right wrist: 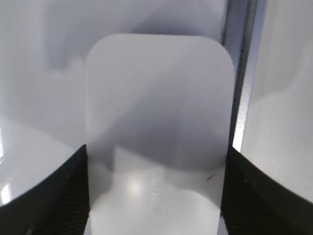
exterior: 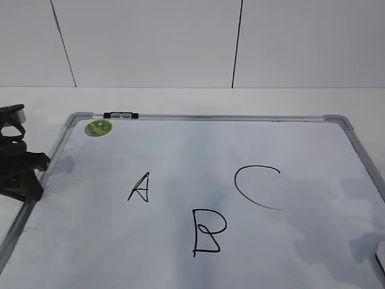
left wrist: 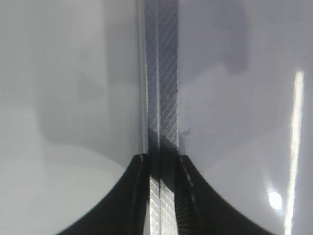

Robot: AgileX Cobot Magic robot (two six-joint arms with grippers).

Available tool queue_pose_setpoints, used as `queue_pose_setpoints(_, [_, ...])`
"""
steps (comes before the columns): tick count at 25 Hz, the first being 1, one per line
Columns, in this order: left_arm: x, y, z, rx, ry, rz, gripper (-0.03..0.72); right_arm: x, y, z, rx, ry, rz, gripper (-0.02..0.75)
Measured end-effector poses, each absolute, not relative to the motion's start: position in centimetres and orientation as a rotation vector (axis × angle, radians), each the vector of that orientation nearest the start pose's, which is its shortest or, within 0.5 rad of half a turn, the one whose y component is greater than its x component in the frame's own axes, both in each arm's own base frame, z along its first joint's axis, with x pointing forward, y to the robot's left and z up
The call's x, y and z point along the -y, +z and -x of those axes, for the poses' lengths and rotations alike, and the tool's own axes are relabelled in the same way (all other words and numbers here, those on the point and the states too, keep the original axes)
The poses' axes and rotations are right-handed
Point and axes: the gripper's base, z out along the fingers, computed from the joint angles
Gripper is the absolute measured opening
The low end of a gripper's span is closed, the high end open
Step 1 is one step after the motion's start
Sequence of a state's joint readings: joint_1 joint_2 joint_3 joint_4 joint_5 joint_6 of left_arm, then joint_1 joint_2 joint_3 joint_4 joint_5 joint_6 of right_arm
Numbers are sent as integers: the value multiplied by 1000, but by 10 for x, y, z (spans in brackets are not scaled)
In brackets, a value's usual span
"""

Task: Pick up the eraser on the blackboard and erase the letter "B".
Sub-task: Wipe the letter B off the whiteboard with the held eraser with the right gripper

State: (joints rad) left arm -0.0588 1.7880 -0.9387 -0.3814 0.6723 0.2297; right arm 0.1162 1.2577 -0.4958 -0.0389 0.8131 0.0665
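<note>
The blackboard [exterior: 240, 118] is a white board in a silver-grey frame lying flat. The black letter "B" [exterior: 208, 232] is drawn at its lower middle. The eraser [right wrist: 159, 107], a flat white rounded block with faint grey print, fills the right wrist view and lies on the board beside the frame [right wrist: 239, 73]. A corner of the eraser shows at the far lower right of the exterior view [exterior: 381, 260]. My right gripper [right wrist: 156, 154] has a finger against each long side of it. My left gripper [exterior: 30, 177] is closed on the board's left frame [left wrist: 164, 98].
A black "A" [exterior: 139, 188] and an open-curved "C" [exterior: 255, 188] flank the "B". A round green magnet [exterior: 98, 127] sits at the board's top left corner, with a small black fitting [exterior: 120, 114] on the top rail. A white wall stands behind.
</note>
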Motion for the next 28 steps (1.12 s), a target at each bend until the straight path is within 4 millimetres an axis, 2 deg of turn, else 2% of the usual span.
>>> queue_pose_setpoints(11, [39, 146, -308, -2963, -367, -4, 111, -18, 184, -175, -3032, -23, 106, 542])
queue_pose_setpoints(20, [39, 146, -308, -2963, -367, -4, 109, -20, 186, -171, -3089, 7, 77, 542])
queue_pose_setpoints(24, [39, 146, -308, -2963, -367, -4, 109, -25, 198, -181, -3057, 64, 50, 542])
queue_pose_setpoints(28, [39, 146, -308, -2963, -367, -4, 109, -37, 214, -191, -3005, 121, 96, 542])
